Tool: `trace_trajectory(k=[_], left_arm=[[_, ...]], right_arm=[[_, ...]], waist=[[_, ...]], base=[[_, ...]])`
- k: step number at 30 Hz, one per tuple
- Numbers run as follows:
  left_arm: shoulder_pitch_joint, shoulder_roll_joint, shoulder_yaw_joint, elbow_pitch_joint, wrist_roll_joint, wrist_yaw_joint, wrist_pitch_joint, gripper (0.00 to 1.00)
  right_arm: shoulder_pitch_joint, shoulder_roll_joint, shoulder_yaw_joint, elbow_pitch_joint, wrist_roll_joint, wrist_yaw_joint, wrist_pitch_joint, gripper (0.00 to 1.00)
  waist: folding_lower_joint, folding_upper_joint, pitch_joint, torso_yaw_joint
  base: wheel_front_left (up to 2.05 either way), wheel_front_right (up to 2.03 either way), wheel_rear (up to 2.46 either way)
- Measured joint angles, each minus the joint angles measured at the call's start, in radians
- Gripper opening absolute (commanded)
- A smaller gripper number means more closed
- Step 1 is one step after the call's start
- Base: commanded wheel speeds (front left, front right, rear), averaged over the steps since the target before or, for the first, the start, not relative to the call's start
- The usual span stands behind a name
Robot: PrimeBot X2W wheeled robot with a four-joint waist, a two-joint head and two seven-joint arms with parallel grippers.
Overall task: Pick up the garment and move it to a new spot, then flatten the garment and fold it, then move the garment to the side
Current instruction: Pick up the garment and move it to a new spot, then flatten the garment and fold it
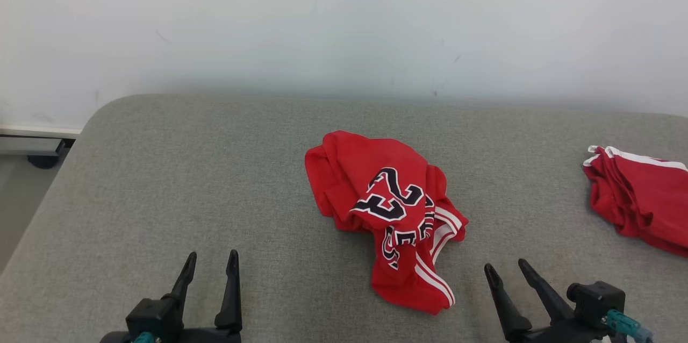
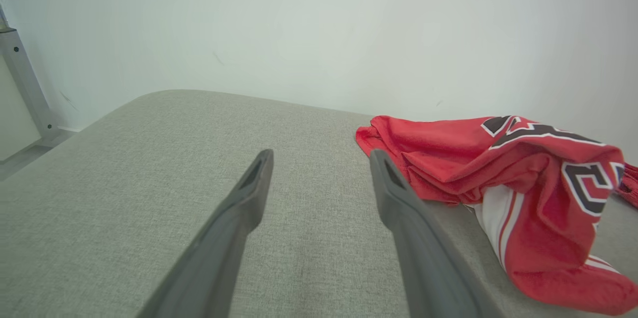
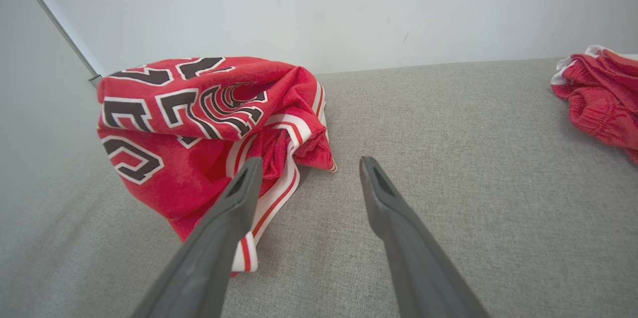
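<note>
"Two hands at the near edge. How do they stand?"

"Both spread wide and holding nothing. The left hand sits low on the left over bare grey desk, and the right hand sits low on the right, fingers pointing away from the robot."

"Where is the garment?"

"The red garment lies crumpled in a heap near the middle of the desk, ahead of both hands and between them. It is well apart from the left hand and much nearer the right one. Its near end, trimmed with white stripes, reaches down just beside the right hand on that hand's left. From the head view they look apart, not touching."

"Any writing on it?"

"A big black 23 outlined in white, upside down from the head camera. Below it runs black block lettering in the same outline, but the folds break it up and I can make out no whole word. No brand label that I can tell."

"Anything else on the desk?"

"A second red garment with white trim is bunched at the far right edge, well apart from the first. A pale wall stands behind."
</note>
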Motion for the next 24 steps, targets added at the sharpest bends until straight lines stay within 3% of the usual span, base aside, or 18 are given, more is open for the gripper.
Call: trace_trajectory(k=[10,24], left_arm=[[0.043,-0.033,0.071,-0.098,0.090,0.000,0.000,1.00],[0.049,-0.046,0.053,-0.094,0.164,0.000,0.023,1.00]], right_arm=[[0.004,0.002,0.064,0.014,0.020,0.030,0.115,1.00],[-0.109,-0.001,0.138,0.091,0.049,0.044,0.336,1.00]], waist=[[0.0000,0.0000,0.012,0.019],[0.0000,0.0000,0.018,0.050]], base=[[0.00,0.00,0.00],[0.00,0.00,0.00]])
